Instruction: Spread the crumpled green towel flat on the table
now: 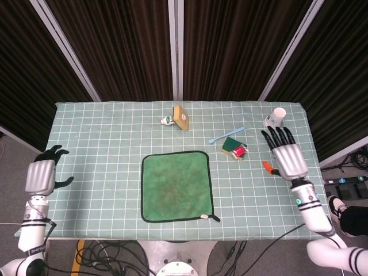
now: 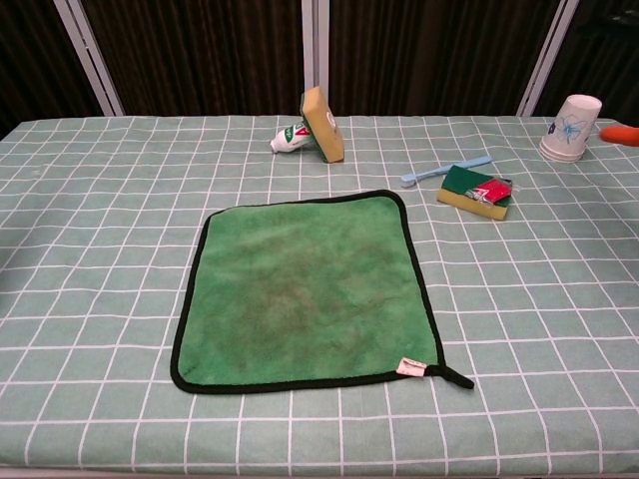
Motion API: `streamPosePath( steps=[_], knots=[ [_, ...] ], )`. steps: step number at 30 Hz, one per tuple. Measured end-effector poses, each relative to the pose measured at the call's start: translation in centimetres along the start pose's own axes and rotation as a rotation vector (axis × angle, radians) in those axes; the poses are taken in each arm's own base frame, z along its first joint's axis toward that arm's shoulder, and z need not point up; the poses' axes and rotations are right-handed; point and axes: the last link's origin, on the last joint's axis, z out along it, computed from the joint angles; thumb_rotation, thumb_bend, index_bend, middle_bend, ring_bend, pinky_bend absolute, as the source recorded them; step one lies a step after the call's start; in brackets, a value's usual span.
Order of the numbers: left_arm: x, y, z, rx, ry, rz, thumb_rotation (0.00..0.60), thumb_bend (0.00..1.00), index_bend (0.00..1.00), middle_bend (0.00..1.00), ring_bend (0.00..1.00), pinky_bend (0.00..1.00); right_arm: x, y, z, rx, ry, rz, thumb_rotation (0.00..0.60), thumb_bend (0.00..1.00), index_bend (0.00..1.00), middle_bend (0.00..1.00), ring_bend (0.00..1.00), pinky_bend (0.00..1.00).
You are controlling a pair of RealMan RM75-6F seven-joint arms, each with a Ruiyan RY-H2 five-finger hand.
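on the checked tablecloth (image 1: 103, 132) my square black-edged green towel (image 1: 176, 186) lies flat; left hand (image 1: 41, 175) looks loosely spread, right hand (image 1: 286, 158) fingers splayed, both holding nothing.

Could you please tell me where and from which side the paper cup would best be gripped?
Judging by the views, grip the cup around its side wall, coming from the right, where the right hand is. It stands upside down, so there is no open rim to hook.

Chest view shows neither hand whole, just an orange tip (image 2: 621, 134) cut off at the picture's right edge. The small tube (image 2: 291, 138) near the table's far edge hides partly behind the upright sponge (image 2: 323, 124), label unreadable.
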Motion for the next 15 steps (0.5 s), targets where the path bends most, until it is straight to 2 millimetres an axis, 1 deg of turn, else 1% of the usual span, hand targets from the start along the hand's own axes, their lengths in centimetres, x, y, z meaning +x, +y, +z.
streamPosePath(
  steps=[2, 3, 6, 8, 9, 10, 12, 15],
  knots=[
    [0.4, -0.3, -0.5, 0.005, 0.031, 0.003, 0.600, 0.17, 0.33, 0.28, 0.25, 0.27, 0.0, 1.1, -2.2, -0.023, 0.010, 0.021, 0.487, 0.21, 0.00, 0.00, 0.00, 0.00],
    [0.6, -0.4, -1.0, 0.005, 0.046, 0.007, 0.600, 0.17, 0.32, 0.27, 0.25, 0.27, -0.1, 1.7, -3.6, -0.037, 0.015, 0.039, 0.482, 0.21, 0.00, 0.00, 0.00, 0.00],
    [0.8, -0.4, -2.3, -0.005, 0.059, 0.027, 0.600, 0.17, 0.31, 0.26, 0.23, 0.27, -0.2, 2.9, -6.8, -0.076, 0.024, 0.091, 0.469, 0.21, 0.00, 0.00, 0.00, 0.00],
    [0.8, -0.4, -3.2, -0.009, 0.056, 0.040, 0.600, 0.17, 0.31, 0.25, 0.23, 0.26, -0.2, 3.5, -8.5, -0.102, 0.025, 0.122, 0.466, 0.21, 0.00, 0.00, 0.00, 0.00],
    [0.8, -0.4, -3.7, -0.010, 0.054, 0.046, 0.600, 0.17, 0.31, 0.25, 0.23, 0.26, -0.3, 3.9, -9.9, -0.124, 0.026, 0.142, 0.462, 0.21, 0.00, 0.00, 0.00, 0.00],
    [0.9, -0.4, -4.2, -0.008, 0.053, 0.050, 0.600, 0.17, 0.31, 0.25, 0.23, 0.26, -0.3, 4.1, -10.4, -0.133, 0.025, 0.149, 0.451, 0.21, 0.00, 0.00, 0.00, 0.00],
    [1.0, -0.4, -5.0, -0.001, 0.051, 0.059, 0.600, 0.17, 0.31, 0.25, 0.23, 0.26, -0.5, 4.5, -12.2, -0.166, 0.019, 0.165, 0.435, 0.21, 0.00, 0.00, 0.00, 0.00],
    [1.1, -0.3, -6.1, 0.000, 0.034, 0.067, 0.600, 0.17, 0.31, 0.25, 0.23, 0.26, -0.7, 5.1, -14.1, -0.206, -0.001, 0.179, 0.424, 0.21, 0.00, 0.00, 0.00, 0.00]
  ],
)
